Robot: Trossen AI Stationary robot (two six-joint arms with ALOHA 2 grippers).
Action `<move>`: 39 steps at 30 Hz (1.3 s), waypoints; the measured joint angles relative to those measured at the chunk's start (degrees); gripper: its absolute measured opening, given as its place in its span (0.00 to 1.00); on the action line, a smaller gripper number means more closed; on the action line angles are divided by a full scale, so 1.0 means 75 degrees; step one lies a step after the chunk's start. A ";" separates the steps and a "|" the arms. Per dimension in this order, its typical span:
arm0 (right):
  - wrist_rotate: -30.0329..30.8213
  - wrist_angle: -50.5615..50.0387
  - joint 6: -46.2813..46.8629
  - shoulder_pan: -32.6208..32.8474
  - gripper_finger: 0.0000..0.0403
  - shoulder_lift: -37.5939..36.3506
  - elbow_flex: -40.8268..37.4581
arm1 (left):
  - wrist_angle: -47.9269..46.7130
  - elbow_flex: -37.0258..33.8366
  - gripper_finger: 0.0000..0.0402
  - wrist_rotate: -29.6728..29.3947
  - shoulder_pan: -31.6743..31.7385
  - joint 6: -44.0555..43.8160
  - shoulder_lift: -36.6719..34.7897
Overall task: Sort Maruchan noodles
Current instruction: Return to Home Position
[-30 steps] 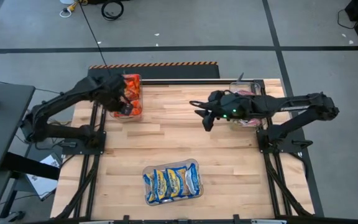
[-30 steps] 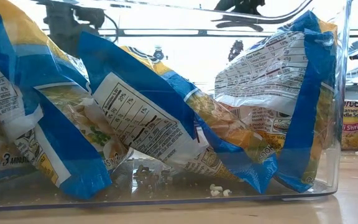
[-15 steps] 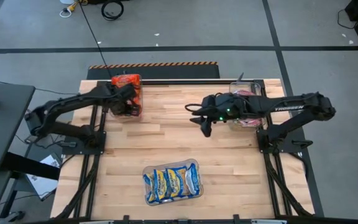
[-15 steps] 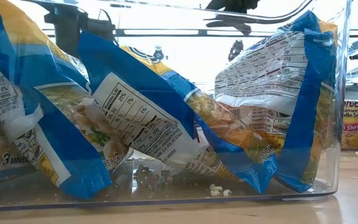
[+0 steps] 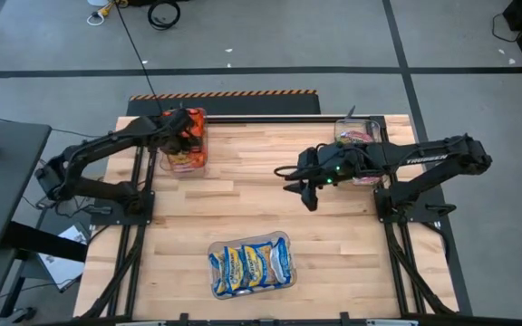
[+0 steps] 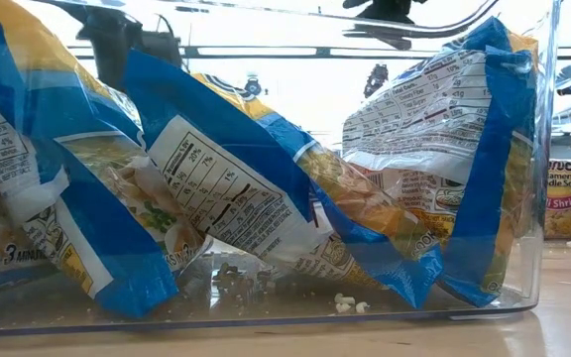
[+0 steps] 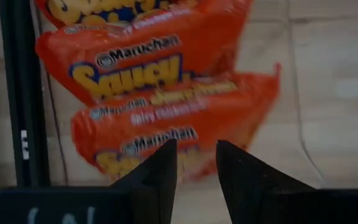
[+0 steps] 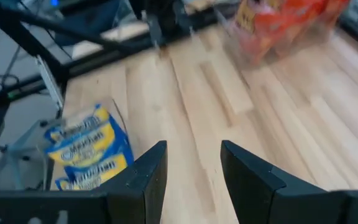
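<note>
Over the table (image 5: pixel 243 208), L arm (image 5: pixel 116 143) hangs above the orange packs (image 7: pixel 160 93) in the far-left bin (image 5: pixel 205 165). Left jaws are barely parted and empty. Right jaws are partly open and empty, over mid-table. Risk (my guess): pulling back low, L arm clips that bin's rim and spills packs.

The far-left Maruchan packets (image 7: pixel 166 118) are orange-red with yellow lettering outlined in blue. The near packets (image 5: pixel 250 265) are blue and yellow, with white panels of black print. The table (image 5: pixel 261 204) is pale planked wood, and its far-edge strip (image 5: pixel 225 93) is orange-and-black striped.
</note>
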 joint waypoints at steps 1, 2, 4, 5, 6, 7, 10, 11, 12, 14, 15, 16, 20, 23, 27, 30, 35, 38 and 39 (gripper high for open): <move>-0.0074 -0.0168 0.0025 -0.0027 0.39 -0.0022 0.0000 | -0.0139 0.0061 0.29 0.0062 -0.0103 0.0014 -0.0117; -0.0087 -0.0353 0.0066 -0.0069 0.39 -0.0072 -0.0002 | -0.0222 0.0119 0.29 0.0110 -0.0249 -0.0019 -0.0259; -0.0043 -0.0405 0.0007 -0.0168 0.38 -0.0264 -0.0099 | -0.0280 0.0201 0.29 0.0122 -0.0661 -0.0092 -0.0678; 0.0008 -0.0289 -0.0106 -0.0215 0.37 -0.0429 -0.0210 | -0.0205 0.0225 0.29 0.0111 -0.0929 -0.0183 -0.0949; 0.0065 -0.0111 -0.0250 -0.0262 0.36 -0.0618 -0.0348 | -0.0036 0.0228 0.29 0.0074 -0.1228 -0.0241 -0.1233; 0.0087 0.0096 -0.0457 -0.0315 0.34 -0.0812 -0.0494 | 0.0159 0.0228 0.29 0.0017 -0.1555 -0.0244 -0.1503; -0.0274 0.0733 -0.1069 -0.0485 0.28 -0.1405 -0.1166 | 0.1036 0.0228 0.29 -0.0060 -0.2544 0.0228 -0.2216; -0.0564 0.0967 -0.1229 -0.0550 0.25 -0.1591 -0.1436 | 0.1392 0.0228 0.29 -0.0079 -0.2843 0.0545 -0.2438; -0.0881 0.1196 -0.1338 -0.0608 0.23 -0.1774 -0.1691 | 0.1788 0.0228 0.29 -0.0087 -0.3155 0.0948 -0.2645; -0.1403 0.1475 -0.1458 -0.0710 0.16 -0.2183 -0.2137 | 0.2679 0.0190 0.29 -0.0101 -0.3767 0.1800 -0.2949; -0.1572 0.1562 -0.1460 -0.0748 0.13 -0.2408 -0.2292 | 0.2972 0.0160 0.29 -0.0090 -0.4040 0.2131 -0.3092; -0.1642 0.1680 -0.1439 -0.0780 0.10 -0.2646 -0.2423 | 0.3057 0.0149 0.29 -0.0093 -0.4266 0.2311 -0.3220; -0.1554 0.1468 -0.1521 -0.0872 0.02 -0.3524 -0.2591 | 0.3079 0.0149 0.29 -0.0092 -0.4837 0.3265 -0.3593; -0.1528 0.1120 -0.1800 -0.0871 0.05 -0.3925 -0.2617 | 0.3135 0.0149 0.29 -0.0035 -0.5046 0.3457 -0.3718; -0.1485 0.1367 -0.1526 -0.0868 0.11 -0.4174 -0.2615 | 0.3756 0.0151 0.29 -0.0318 -0.5126 0.3070 -0.3635; -0.1099 0.1332 -0.2047 -0.0848 0.13 -0.4296 -0.2639 | 0.4113 -0.0135 0.29 -0.0338 -0.5267 0.3795 -0.3546; -0.1093 0.1361 -0.2056 -0.0583 0.13 -0.4989 -0.3241 | 0.5808 -0.1380 0.29 -0.0258 -0.5810 0.4173 -0.3823; -0.0661 0.0204 -0.0622 -0.0418 0.13 -0.5384 -0.3534 | 0.6853 -0.2118 0.29 -0.0271 -0.6199 0.4599 -0.3948; -0.0431 -0.0474 -0.0038 -0.0378 0.13 -0.5456 -0.3547 | 0.7132 -0.2287 0.29 -0.0260 -0.6323 0.4714 -0.3974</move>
